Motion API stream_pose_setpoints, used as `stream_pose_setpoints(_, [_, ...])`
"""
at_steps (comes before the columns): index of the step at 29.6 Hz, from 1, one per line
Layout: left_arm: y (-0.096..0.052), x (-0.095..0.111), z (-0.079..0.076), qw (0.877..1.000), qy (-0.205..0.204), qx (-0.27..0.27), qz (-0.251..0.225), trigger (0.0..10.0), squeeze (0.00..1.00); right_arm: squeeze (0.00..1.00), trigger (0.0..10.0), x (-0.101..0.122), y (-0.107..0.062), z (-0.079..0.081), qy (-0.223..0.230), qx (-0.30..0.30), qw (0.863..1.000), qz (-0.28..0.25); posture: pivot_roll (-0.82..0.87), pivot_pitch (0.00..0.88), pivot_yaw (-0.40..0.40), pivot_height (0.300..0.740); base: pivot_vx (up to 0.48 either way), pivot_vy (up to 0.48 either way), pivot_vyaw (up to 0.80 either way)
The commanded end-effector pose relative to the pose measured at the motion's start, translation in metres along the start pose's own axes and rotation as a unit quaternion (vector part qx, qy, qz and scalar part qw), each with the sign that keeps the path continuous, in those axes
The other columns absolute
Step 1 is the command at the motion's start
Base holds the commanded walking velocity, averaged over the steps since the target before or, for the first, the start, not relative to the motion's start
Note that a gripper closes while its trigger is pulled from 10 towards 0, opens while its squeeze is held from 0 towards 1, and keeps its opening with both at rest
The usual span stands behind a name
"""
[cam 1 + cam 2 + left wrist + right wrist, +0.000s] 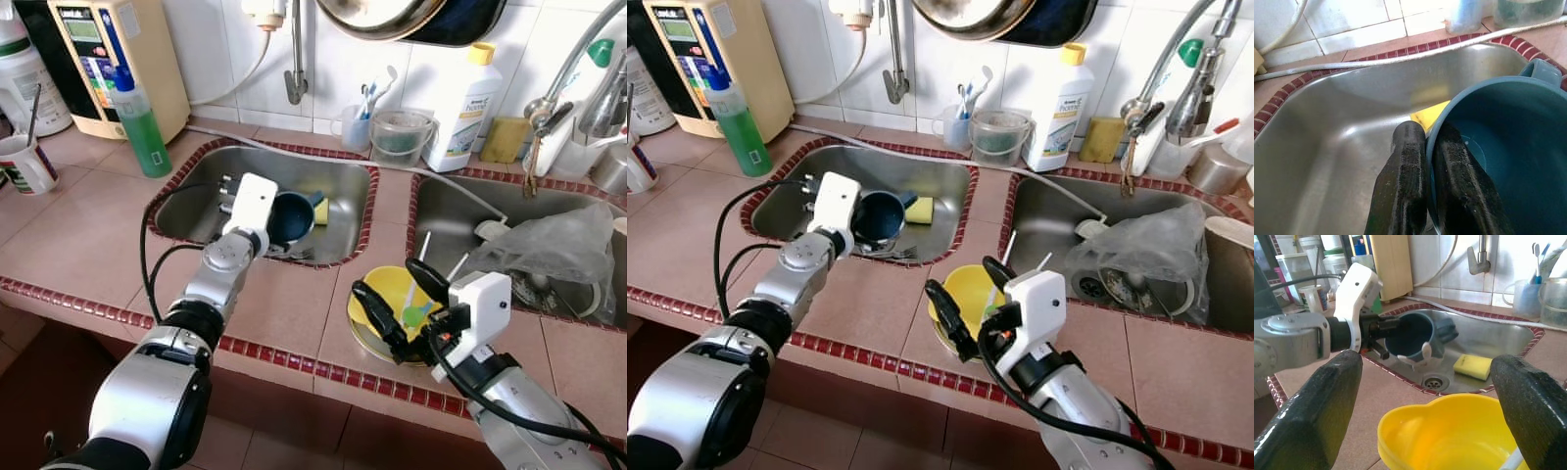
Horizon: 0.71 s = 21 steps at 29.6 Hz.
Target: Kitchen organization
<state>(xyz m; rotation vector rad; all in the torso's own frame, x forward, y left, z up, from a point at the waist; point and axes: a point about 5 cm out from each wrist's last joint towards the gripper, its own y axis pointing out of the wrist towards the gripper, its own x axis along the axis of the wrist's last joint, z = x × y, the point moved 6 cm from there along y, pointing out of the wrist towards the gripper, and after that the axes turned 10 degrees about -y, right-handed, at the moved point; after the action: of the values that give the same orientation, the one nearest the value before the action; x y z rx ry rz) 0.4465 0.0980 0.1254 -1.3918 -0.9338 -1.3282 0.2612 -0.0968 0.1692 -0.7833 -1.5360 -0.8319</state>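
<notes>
A dark blue mug [294, 217] hangs tilted over the left sink [191, 211]. My left gripper [1430, 147] is shut on its rim, one finger inside and one outside. A yellow sponge [1472, 366] lies on the sink floor behind the mug, near the drain. On the counter strip between the two sinks stands a yellow bowl [390, 286] holding a green utensil [413, 313] and white sticks. My right gripper [385, 277] is open, its fingers [1317, 406] spread wide on either side of the bowl's near rim, touching nothing.
Some cutlery [284, 250] lies in the left sink. A crumpled plastic bag [554, 250] covers dishes in the right sink. A green soap bottle [145, 122], a white detergent bottle [463, 108], a toothbrush cup [358, 122] and a faucet [549, 98] line the back.
</notes>
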Motion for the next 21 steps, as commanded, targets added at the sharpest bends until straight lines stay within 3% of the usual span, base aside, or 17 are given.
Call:
stream_pose_setpoints(1, [0.002,0.007,0.001,1.0,0.012,0.002,-0.012,10.0,0.0,0.0,10.0,0.003,-0.001,-0.001,-0.001,-0.002,1.0,-0.001,-0.1,0.015,0.033,0.74,0.0,0.0,0.0])
stream_pose_setpoints(9, [-0.001,-0.005,0.004,1.0,0.011,0.001,0.01,10.0,0.0,0.0,10.0,0.004,-0.002,-0.001,-0.001,-0.003,1.0,-0.001,-0.11,0.018,0.035,0.74,0.0,0.0,0.0])
stream_pose_setpoints(10, [-0.001,-0.006,0.002,1.0,0.004,-0.006,0.011,10.0,0.2,0.0,10.0,0.004,-0.002,-0.001,-0.001,-0.004,1.0,-0.001,-0.11,0.018,0.035,0.74,0.0,0.0,0.0])
stream_pose_setpoints(11, [-0.001,-0.007,0.001,1.0,-0.002,-0.011,0.014,10.0,0.75,0.0,10.0,0.005,-0.002,-0.001,-0.002,-0.004,1.0,-0.001,-0.11,0.018,0.035,0.74,0.0,0.0,0.0])
stream_pose_setpoints(12, [-0.001,-0.007,0.001,1.0,-0.002,-0.011,0.014,10.0,0.75,0.0,10.0,0.005,-0.002,-0.001,-0.002,-0.004,1.0,-0.001,-0.11,0.018,0.035,0.74,0.0,0.0,0.0])
stream_pose_setpoints(13, [-0.001,-0.009,-0.001,1.0,-0.014,-0.017,0.018,10.0,1.0,0.0,10.0,0.005,-0.002,-0.001,-0.001,-0.004,1.0,-0.002,-0.11,0.018,0.037,0.74,0.0,0.0,0.0])
stream_pose_setpoints(16, [-0.001,-0.01,-0.002,0.999,-0.037,-0.024,0.02,10.0,1.0,0.0,10.0,0.005,-0.001,0.0,-0.001,-0.004,1.0,-0.002,-0.11,0.02,0.039,0.74,0.0,0.0,0.0])
stream_pose_setpoints(21, [-0.002,-0.011,-0.001,0.999,-0.026,-0.024,0.023,10.0,1.0,0.0,10.0,0.005,-0.001,0.0,0.001,-0.004,1.0,-0.002,-0.1,0.02,0.04,0.74,0.0,0.0,0.0])
